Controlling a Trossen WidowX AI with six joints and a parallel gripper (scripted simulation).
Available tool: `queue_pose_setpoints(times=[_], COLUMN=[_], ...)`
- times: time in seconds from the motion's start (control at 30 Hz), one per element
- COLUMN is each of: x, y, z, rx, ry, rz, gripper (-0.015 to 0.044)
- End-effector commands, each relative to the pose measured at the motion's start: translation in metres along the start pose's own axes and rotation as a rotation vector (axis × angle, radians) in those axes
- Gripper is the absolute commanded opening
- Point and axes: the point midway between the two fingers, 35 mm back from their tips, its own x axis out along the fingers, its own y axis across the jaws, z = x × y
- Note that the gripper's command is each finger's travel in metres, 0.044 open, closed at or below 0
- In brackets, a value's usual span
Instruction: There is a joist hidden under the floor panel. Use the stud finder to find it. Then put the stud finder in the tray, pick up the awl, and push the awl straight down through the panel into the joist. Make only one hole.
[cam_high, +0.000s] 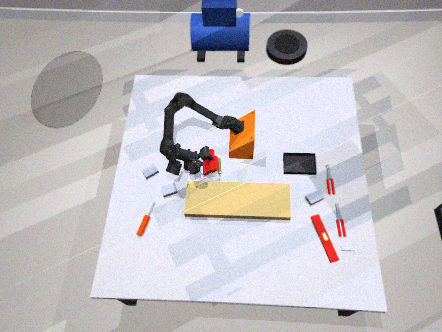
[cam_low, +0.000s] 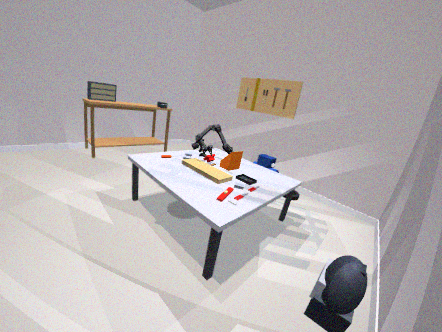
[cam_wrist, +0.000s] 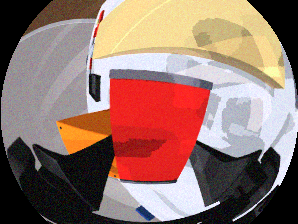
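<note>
My gripper (cam_high: 204, 161) (cam_wrist: 153, 140) is shut on the red stud finder (cam_high: 211, 163) (cam_low: 209, 158) (cam_wrist: 157, 120), holding it in the air behind the left part of the floor panel. The floor panel (cam_high: 240, 200) (cam_low: 206, 170) (cam_wrist: 150, 30) is a long pale yellow board, with a small dark shadow on its left end in the top view. The black tray (cam_high: 300, 163) (cam_low: 246, 179) (cam_wrist: 94, 87) stands behind and right of the panel. A small tan stick (cam_high: 219, 166), probably the awl, shows just right of the stud finder. The joist is hidden.
An orange wedge (cam_high: 243, 137) (cam_low: 232, 161) (cam_wrist: 82, 130) stands at the arm's base. Grey blocks (cam_high: 150, 171) (cam_high: 169, 190) (cam_high: 315, 197) and an orange-handled screwdriver (cam_high: 144, 225) lie around the panel. Red-handled pliers (cam_high: 330, 186) (cam_high: 341, 228) and a red level (cam_high: 325, 238) lie at the right.
</note>
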Motion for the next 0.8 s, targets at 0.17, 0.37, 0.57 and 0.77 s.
queue_pose_setpoints(times=[0.17,0.37,0.57,0.77], x=[0.005,0.013,0.016,0.016], y=[-0.006,-0.017,-0.022,-0.022], z=[0.001,0.002,0.002,0.002], rx=[-0.006,-0.001,0.014,0.014], ry=[-0.004,-0.003,-0.003,-0.003], rz=[0.017,0.013,0.008,0.008], gripper=[0.0000,0.0000,0.0026,0.0184])
